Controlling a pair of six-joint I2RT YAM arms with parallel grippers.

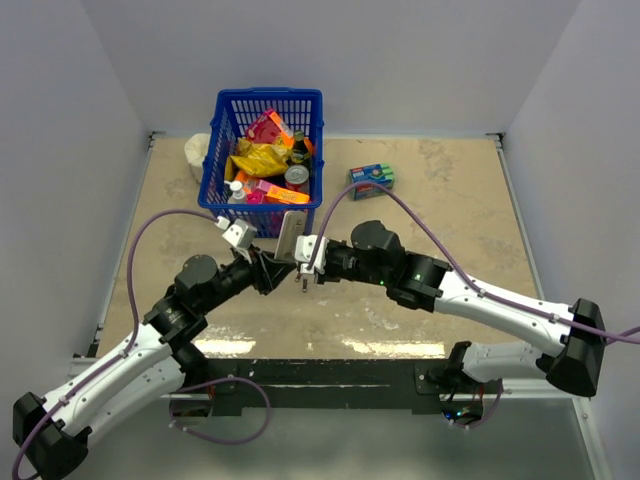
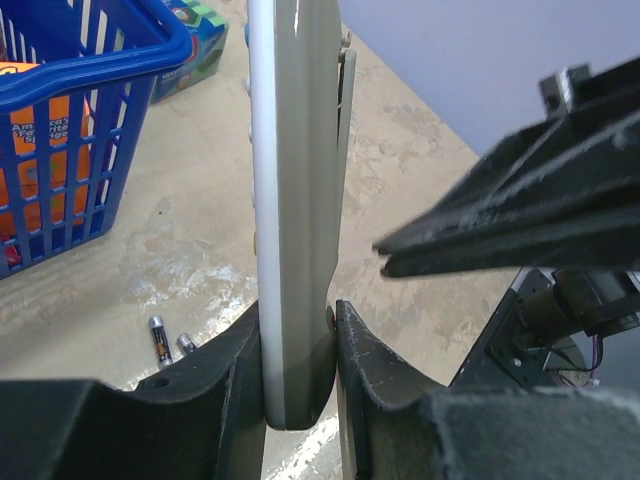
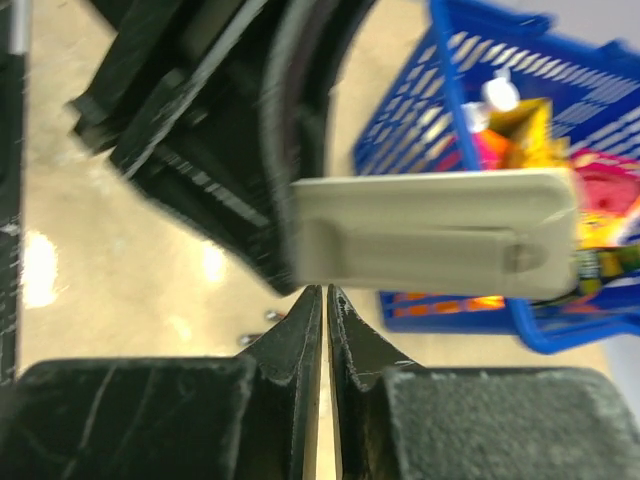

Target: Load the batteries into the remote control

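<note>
My left gripper [image 2: 298, 320] is shut on the lower end of the grey remote control [image 2: 295, 180] and holds it upright above the table. In the top view the remote [image 1: 291, 233] stands in front of the basket. The remote's plain back with its cover faces the right wrist camera [image 3: 430, 235]. My right gripper [image 3: 325, 290] is shut and empty, its tips right at the remote's lower edge; in the top view it [image 1: 303, 264] is just right of the remote. Two dark batteries [image 2: 160, 340] lie on the table below; their tips show in the right wrist view [image 3: 268, 315].
A blue basket [image 1: 215, 150] full of packets, cans and bottles stands at the back, just behind the remote. A blue-green box [image 1: 371, 177] lies to its right. A white object [image 1: 198, 155] sits left of the basket. Walls enclose the table on three sides.
</note>
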